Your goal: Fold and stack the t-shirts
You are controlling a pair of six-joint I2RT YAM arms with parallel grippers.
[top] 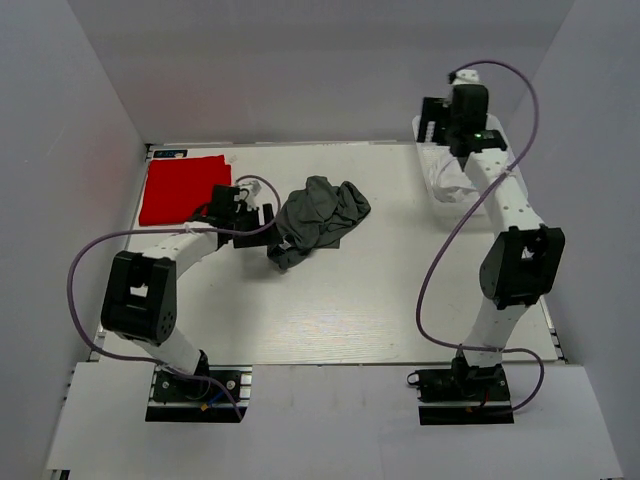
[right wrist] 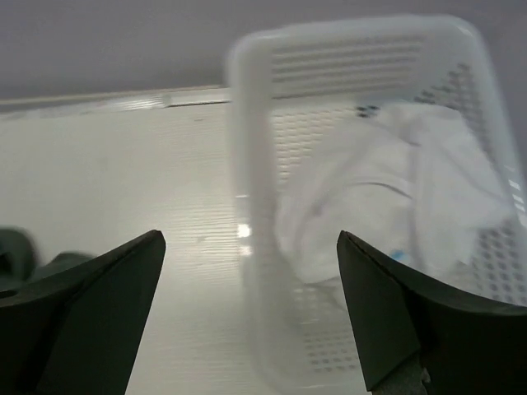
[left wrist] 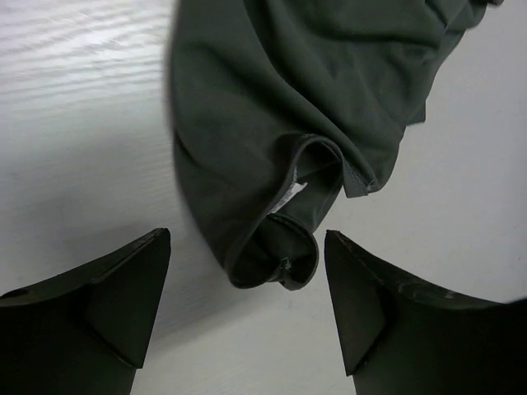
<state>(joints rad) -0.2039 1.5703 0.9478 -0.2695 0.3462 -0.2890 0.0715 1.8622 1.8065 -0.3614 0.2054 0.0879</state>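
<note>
A crumpled dark grey-green t-shirt [top: 315, 218] lies mid-table; its rolled hem fills the left wrist view [left wrist: 280, 123]. A folded bright red t-shirt [top: 180, 188] lies flat at the back left. A white t-shirt [right wrist: 387, 206] sits in the white mesh basket [right wrist: 255, 164] at the back right, also in the top view [top: 445, 185]. My left gripper [top: 268, 224] is open and empty at the grey-green shirt's left edge, its fingers [left wrist: 123, 296] low over the table just short of the hem. My right gripper [top: 452, 150] is open and empty, raised over the basket.
White walls enclose the table on the left, back and right. The basket stands against the back right corner. Purple cables loop from both arms.
</note>
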